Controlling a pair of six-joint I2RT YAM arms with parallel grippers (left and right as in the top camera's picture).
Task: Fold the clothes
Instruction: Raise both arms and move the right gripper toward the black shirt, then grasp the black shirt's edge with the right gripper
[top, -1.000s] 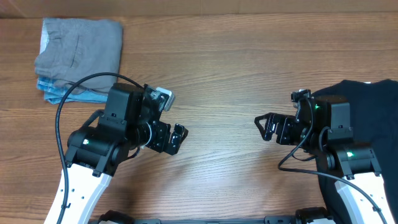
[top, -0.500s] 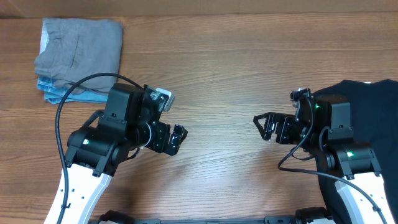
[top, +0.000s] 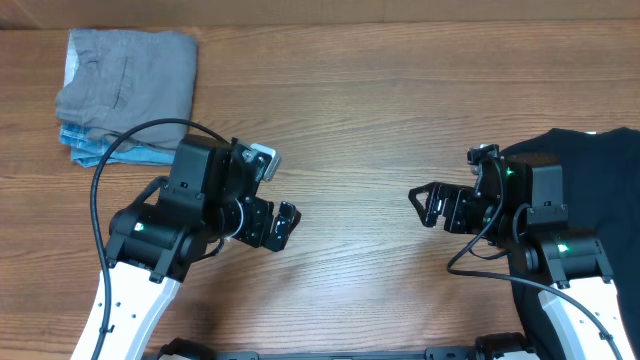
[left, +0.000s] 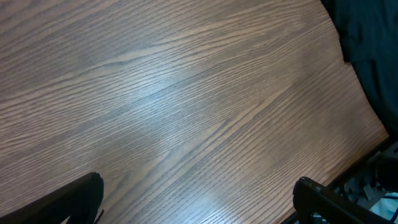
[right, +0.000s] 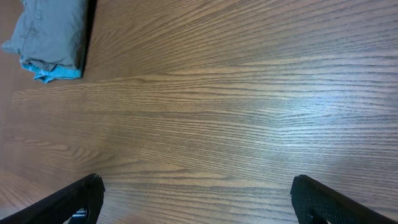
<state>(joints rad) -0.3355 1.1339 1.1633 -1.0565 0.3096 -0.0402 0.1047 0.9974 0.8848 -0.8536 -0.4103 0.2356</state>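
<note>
The left gripper (top: 280, 225) is being held with its jaws spread wide over the bare table (top: 360, 90), and nothing is being gripped between them. In the left wrist view only wood grain is being framed between its two fingertips (left: 81, 198). The right gripper (top: 422, 205) is likewise being held fully spread and empty. It is being pointed toward the left gripper across the middle of the table, the two well apart. The black shirt (top: 600, 165) is being left in a loose heap at the table's right edge. It is being partly covered by the right arm in the overhead view, and its edge is being caught at the upper right of the left wrist view. At the far left corner a folded grey garment (top: 125, 75) is being rested on a blue tee (top: 85, 150), whose edge is being shown beneath it. The left arm's cable (top: 130, 135) is being looped across the near edge of that pile in the overhead view; whether it is touching cannot be told.
</note>
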